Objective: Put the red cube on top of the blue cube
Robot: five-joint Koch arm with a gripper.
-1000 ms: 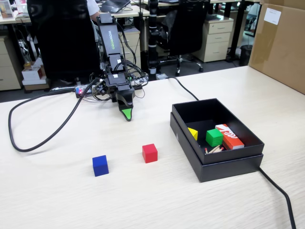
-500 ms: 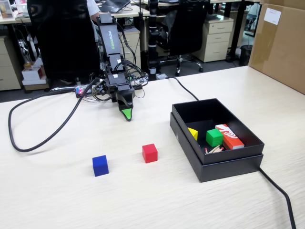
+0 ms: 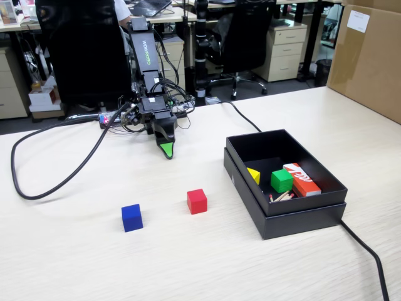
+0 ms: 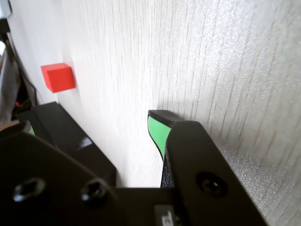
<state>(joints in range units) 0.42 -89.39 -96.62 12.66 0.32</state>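
Progress on the stacking task appears to be nil: the red cube point(image 3: 197, 201) sits alone on the pale wood-grain bench point(image 3: 75, 263), and the blue cube point(image 3: 131, 217) sits well apart from it, further left and slightly nearer the camera in the fixed view. Neither cube is touched or lifted. The claw point(image 3: 166, 149) rests low at the far side of the bench, tip pointing down toward the surface, well short of the red cube. Only one green-lined tip shows plainly in both views, so whether the claw is spread or pressed together cannot be told. Everything is left to do: reach, grip the red cube, carry it over, and set it on the blue one. A cube has no long axis; the red one stands flat, turned slightly so one vertical edge faces the camera in the fixed view. To the right lies an open black box point(image 3: 276, 221) holding a green cube point(image 3: 281, 180) and other small items.
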